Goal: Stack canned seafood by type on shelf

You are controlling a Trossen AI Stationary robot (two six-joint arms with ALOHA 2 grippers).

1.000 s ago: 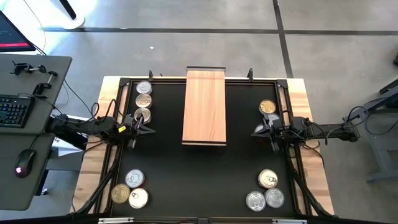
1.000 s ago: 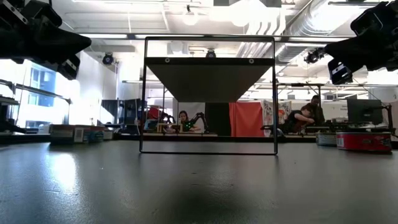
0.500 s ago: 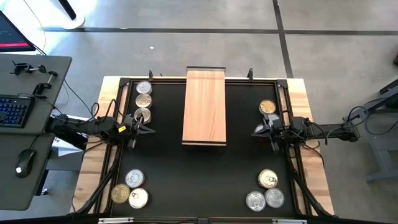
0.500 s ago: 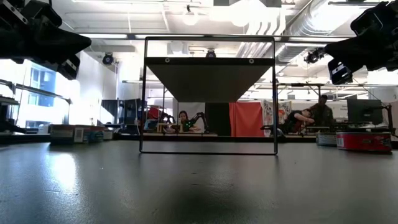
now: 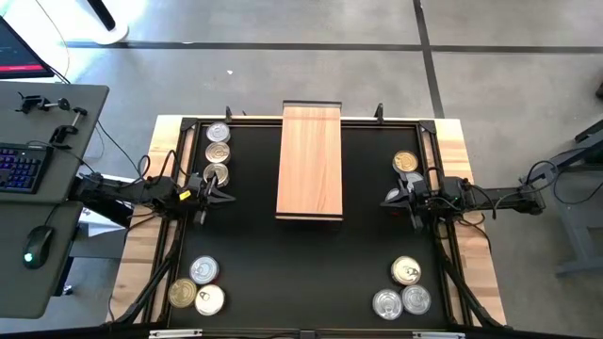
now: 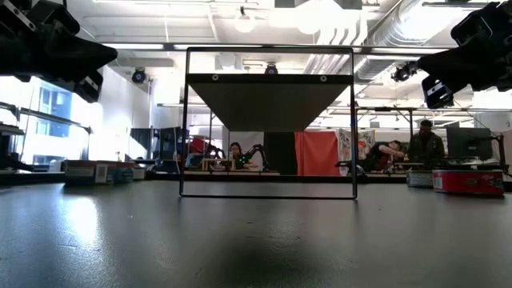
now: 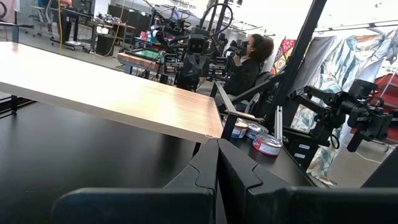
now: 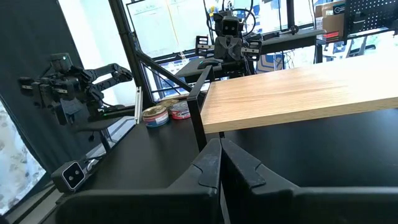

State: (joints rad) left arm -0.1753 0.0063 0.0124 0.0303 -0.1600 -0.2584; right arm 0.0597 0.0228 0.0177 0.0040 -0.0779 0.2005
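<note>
The shelf, a light-brown wooden board, stands raised on a thin black frame at the table's far middle. Round tins of canned seafood lie flat on the black tabletop in several groups: three at the far left, three at the near left, three at the far right, one of them gold-lidded, three at the near right. My left gripper hangs shut above the table's left side, pointing level toward the shelf. My right gripper hangs shut on the right side, facing it. In both wrist views the fingers are together with nothing between them.
Black frame rails run along the table's left and right edges. The black tabletop is bare between the near tin groups and under the shelf. A desk with keyboard and mouse stands beyond the left edge. People sit in the room behind.
</note>
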